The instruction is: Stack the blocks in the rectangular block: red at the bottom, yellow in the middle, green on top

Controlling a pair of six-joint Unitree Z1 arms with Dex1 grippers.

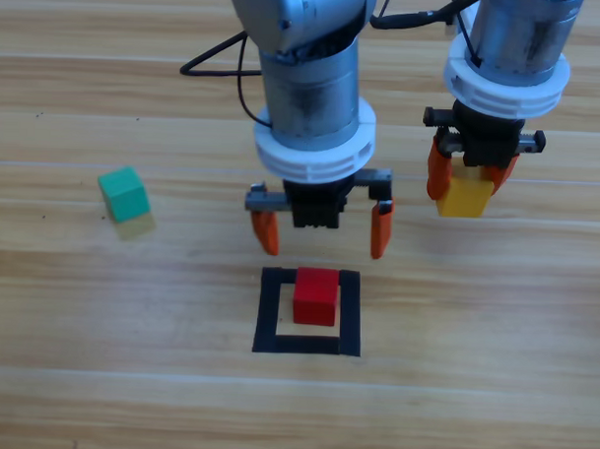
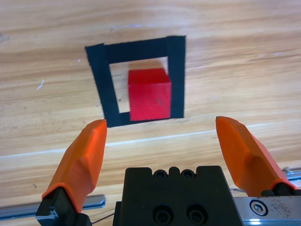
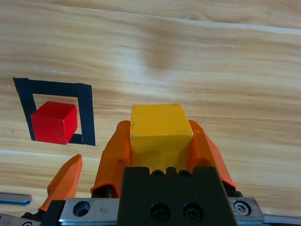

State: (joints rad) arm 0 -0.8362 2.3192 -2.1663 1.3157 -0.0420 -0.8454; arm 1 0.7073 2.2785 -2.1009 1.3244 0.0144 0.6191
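Observation:
The red cube (image 1: 315, 295) (image 2: 148, 93) (image 3: 54, 122) sits inside the black tape square (image 1: 268, 312) (image 2: 100, 70) (image 3: 85, 108) near the table's middle. Just behind the square my left gripper (image 1: 323, 231) (image 2: 167, 155) hangs open above the wood, holding nothing. To the right, lifted off the table, my right gripper (image 1: 466, 183) (image 3: 160, 141) is shut on the yellow cube (image 1: 465, 195) (image 3: 159, 132). The teal-green cube (image 1: 123, 194) lies alone on the wood at the far left.
Black cables (image 1: 222, 59) trail over the table behind the arms. A metal strip (image 3: 14, 198) shows at the bottom left of the right wrist view.

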